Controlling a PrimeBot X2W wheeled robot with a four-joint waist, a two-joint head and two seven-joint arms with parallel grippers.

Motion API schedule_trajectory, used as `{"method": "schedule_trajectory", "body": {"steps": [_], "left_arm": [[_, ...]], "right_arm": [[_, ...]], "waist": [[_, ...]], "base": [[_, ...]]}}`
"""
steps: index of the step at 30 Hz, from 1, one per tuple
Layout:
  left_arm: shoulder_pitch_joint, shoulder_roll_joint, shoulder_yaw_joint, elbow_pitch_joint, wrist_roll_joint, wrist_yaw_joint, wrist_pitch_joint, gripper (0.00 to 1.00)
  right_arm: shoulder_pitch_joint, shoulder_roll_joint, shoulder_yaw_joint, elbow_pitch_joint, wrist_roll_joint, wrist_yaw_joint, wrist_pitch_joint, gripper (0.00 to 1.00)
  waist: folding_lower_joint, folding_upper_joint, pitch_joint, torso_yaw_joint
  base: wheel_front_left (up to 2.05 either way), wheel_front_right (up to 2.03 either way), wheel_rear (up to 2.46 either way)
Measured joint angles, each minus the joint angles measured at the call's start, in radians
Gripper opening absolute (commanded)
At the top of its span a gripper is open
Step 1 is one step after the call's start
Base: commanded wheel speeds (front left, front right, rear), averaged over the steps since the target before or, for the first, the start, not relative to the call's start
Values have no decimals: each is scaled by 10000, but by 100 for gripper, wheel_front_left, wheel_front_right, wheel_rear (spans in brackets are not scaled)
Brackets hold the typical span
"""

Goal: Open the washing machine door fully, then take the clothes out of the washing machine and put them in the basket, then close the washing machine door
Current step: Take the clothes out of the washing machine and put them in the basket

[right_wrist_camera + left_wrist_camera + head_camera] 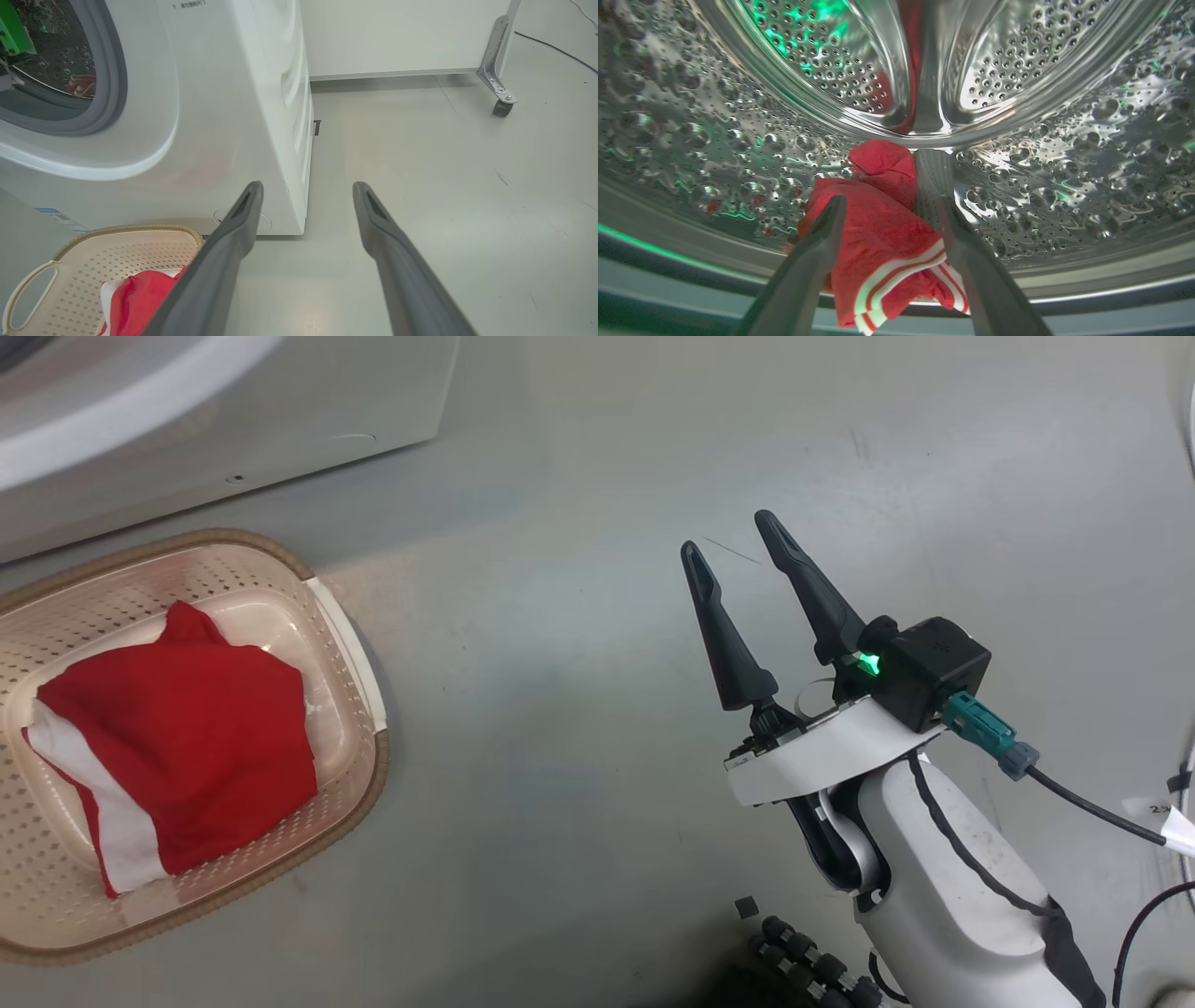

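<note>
The left hand, spread wide, points into the steel drum of the washing machine, its fingers flanking a red white-striped jersey, while the right hand, equally wide and empty, hangs over the floor near the basket containing a second red jersey.

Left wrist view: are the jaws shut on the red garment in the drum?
No, the jaws of the left gripper stand wide open, one either side of the red garment in the steel drum.
</note>
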Motion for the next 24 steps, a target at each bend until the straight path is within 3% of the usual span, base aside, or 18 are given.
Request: {"method": "schedule_trajectory", "body": {"steps": [10, 21, 22, 24], "left_arm": [[-910, 516, 215, 512, -44, -2, 1118, 100], [-1412, 566, 355, 1141, -546, -10, 2376, 100], [-1476, 566, 355, 1174, -552, -10, 2483, 65], [-1542, 566, 357, 1229, -562, -10, 2681, 33]], "right_arm": [[-280, 15, 245, -186, 213, -261, 0, 100], [-605, 21, 357, -253, 320, -353, 0, 100], [-609, 21, 359, -259, 326, -359, 0, 100], [-609, 21, 364, -257, 326, -364, 0, 100]], "waist": [[-1, 0, 596, -452], [-1, 0, 955, -497], [-1, 0, 965, -496], [-1, 0, 988, -493]], "base": [[0, 0, 0], [0, 0, 0], [0, 0, 0], [0, 0, 0]]}}
